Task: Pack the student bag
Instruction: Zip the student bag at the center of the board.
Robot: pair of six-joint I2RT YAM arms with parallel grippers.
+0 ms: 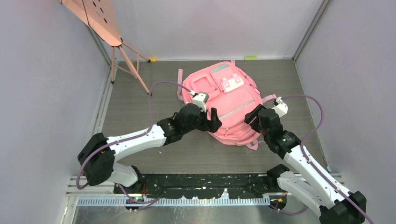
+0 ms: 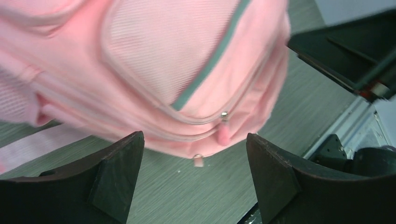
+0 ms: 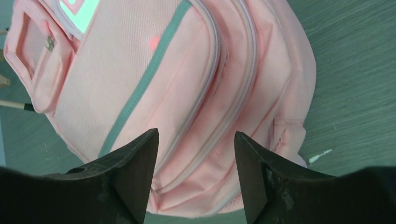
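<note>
The large soft pink fabric backpack (image 1: 233,105) (image 2: 177,60) (image 3: 187,88) lies bulging around the middle of the grey wood-grain table (image 1: 135,88), reaching toward its far edge. Fine woven mesh panels, a slanting grey-green strip (image 3: 140,88) and curved ridges of zip piping cross its front. Small metal zip pulls (image 2: 224,116) hang at its near rim. The left jaws, dark wedge-shaped blocks, stand spread just short of that rim. The right jaws stand spread over the zipped side.
</note>
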